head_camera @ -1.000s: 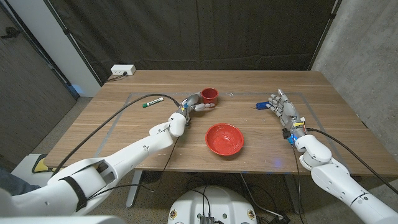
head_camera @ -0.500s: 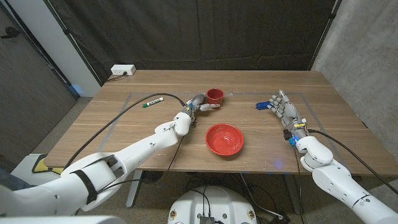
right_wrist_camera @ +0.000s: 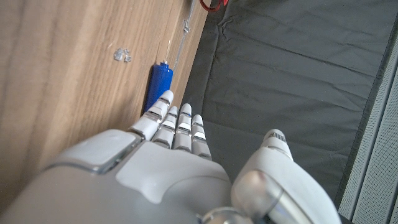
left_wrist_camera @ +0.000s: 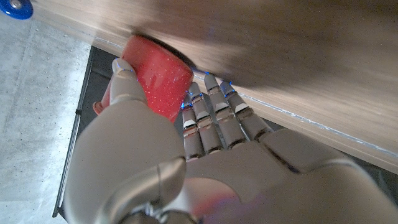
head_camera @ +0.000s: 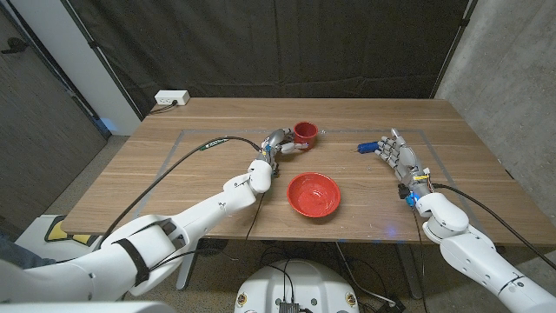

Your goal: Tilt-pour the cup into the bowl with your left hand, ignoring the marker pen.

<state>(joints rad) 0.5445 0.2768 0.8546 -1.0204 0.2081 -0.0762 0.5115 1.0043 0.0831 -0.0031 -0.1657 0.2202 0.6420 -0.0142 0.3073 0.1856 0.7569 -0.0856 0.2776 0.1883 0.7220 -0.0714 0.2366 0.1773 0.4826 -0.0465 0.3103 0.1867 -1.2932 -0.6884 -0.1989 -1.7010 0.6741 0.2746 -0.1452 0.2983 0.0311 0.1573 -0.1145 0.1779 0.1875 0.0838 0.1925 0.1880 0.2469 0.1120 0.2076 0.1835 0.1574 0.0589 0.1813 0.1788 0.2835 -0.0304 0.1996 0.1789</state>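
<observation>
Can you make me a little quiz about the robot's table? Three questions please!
1. True or false: the left hand grips the red cup.
2. What stands nearer the robot, the cup or the red bowl?
3. The blue thing lies by the fingertips of which hand: A left, B right?

Key: 1 true. 2 the bowl. 3 B.

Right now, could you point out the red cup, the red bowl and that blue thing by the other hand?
red cup (head_camera: pixel 304 132), head view, on its side wall.
red bowl (head_camera: pixel 314 194), head view, on its inner bottom.
blue thing (right_wrist_camera: pixel 158 84), right wrist view, on the middle of its body.
</observation>
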